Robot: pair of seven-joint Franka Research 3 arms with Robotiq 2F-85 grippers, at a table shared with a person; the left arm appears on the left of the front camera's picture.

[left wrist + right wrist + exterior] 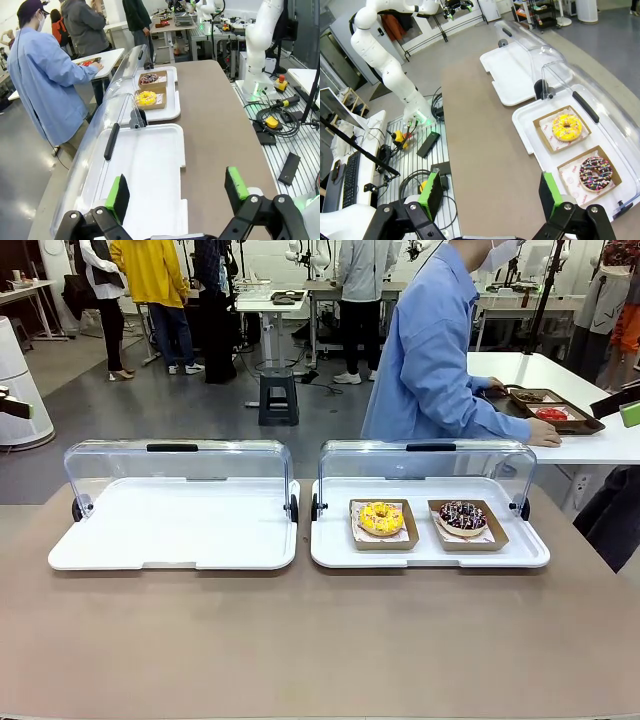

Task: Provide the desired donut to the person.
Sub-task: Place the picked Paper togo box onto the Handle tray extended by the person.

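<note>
hovering high over table [485, 150], both claws [177, 200] [487, 200] spread wide.

Colours on the brown table: white trays, two bright donuts, green gripper pads.

The flat tabletop [320, 640] is a plain taupe brown; on it sit two white plastic trays, left [175, 530] and right [430, 550], each with a clear domed lid bearing a black handle strip. On the right tray, brown cardboard holders carry a round donut with yellow icing and pale speckles [381, 518] and, right of it, a round donut with dark chocolate icing and multicoloured sprinkles [462, 516]. At the far side, the person's button-up shirt [430, 350] is light blue, the mask white. The black left gripper [177, 192] and black right gripper [490, 192] have green pads.
</note>
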